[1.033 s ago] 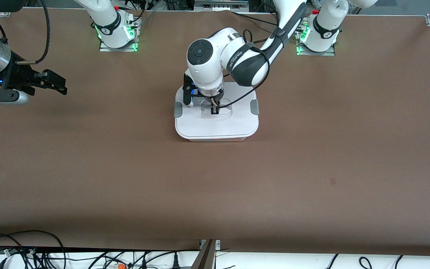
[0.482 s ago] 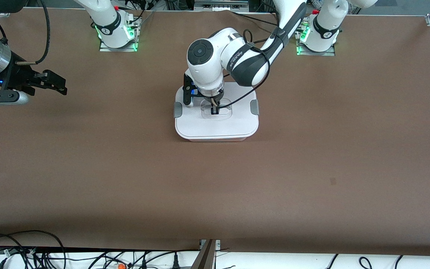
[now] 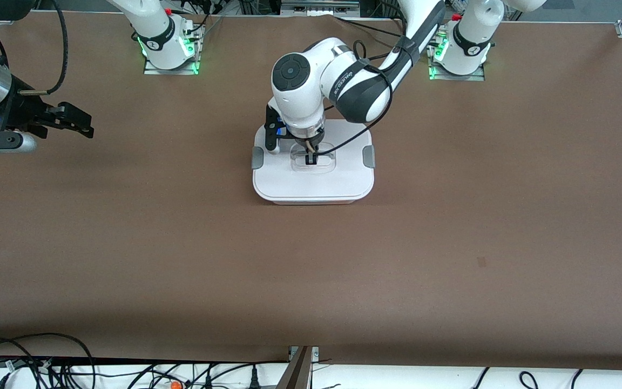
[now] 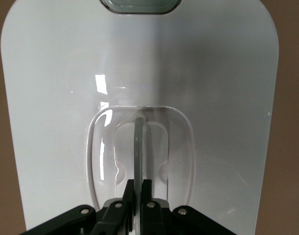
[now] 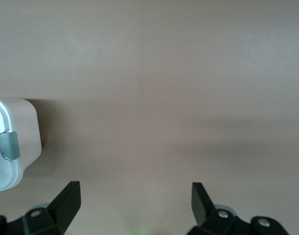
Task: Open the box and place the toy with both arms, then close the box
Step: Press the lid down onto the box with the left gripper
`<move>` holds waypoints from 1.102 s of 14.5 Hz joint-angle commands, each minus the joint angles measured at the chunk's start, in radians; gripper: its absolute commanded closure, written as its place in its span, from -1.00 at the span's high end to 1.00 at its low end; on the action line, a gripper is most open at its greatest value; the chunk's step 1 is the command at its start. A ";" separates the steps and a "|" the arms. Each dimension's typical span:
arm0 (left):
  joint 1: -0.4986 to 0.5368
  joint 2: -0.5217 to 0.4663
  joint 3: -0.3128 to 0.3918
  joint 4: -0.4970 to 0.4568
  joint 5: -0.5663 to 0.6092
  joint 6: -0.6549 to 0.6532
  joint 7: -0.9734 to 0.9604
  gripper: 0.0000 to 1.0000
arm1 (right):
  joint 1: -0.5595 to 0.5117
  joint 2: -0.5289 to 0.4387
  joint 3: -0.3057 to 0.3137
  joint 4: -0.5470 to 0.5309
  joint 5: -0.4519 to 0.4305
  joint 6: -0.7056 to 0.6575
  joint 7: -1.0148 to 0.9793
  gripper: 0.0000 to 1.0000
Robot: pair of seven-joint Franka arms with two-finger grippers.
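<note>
The box [image 3: 313, 183] stands mid-table with its white lid on and a grey clip [image 3: 257, 158] at each end. My left gripper [image 3: 309, 158] reaches down into the lid's recessed centre. It is shut on the thin upright handle [image 4: 138, 147], which its fingertips [image 4: 132, 188] pinch from both sides. My right gripper [image 3: 85, 123] hangs open and empty over bare table toward the right arm's end. In the right wrist view its fingers [image 5: 68, 196] stand wide apart, and one end of the box [image 5: 22, 142] with a clip [image 5: 9, 145] shows at the edge. The toy is out of view.
The two arm bases [image 3: 168, 51] [image 3: 459, 54] with green lights stand along the table's back edge. Cables [image 3: 46, 362] run along the strip beneath the table's front edge. A small dark mark [image 3: 481, 262] lies on the brown cover toward the left arm's end.
The right gripper has drifted a little farther toward its end of the table. The left gripper stays shut on the handle, and the lid has not visibly shifted.
</note>
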 commanded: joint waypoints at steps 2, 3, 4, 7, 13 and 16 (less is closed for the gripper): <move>0.001 -0.053 0.002 -0.109 0.020 0.077 0.020 -1.00 | -0.007 0.000 0.007 0.009 -0.012 -0.015 0.009 1.00; 0.001 -0.054 0.003 -0.117 0.023 0.086 0.020 -1.00 | -0.007 0.000 0.007 0.011 -0.012 -0.015 0.009 1.00; 0.002 -0.054 0.003 -0.119 0.023 0.089 0.020 -1.00 | -0.007 0.000 0.007 0.009 -0.012 -0.015 0.009 1.00; 0.004 -0.076 0.003 -0.140 0.024 0.084 0.021 -1.00 | -0.007 0.000 0.007 0.009 -0.012 -0.015 0.009 1.00; 0.005 -0.105 0.002 -0.169 0.024 0.083 0.021 -1.00 | -0.007 0.000 0.007 0.011 -0.012 -0.015 0.009 1.00; 0.004 -0.108 0.002 -0.171 0.024 0.080 0.021 -1.00 | -0.007 0.000 0.007 0.009 -0.012 -0.015 0.009 1.00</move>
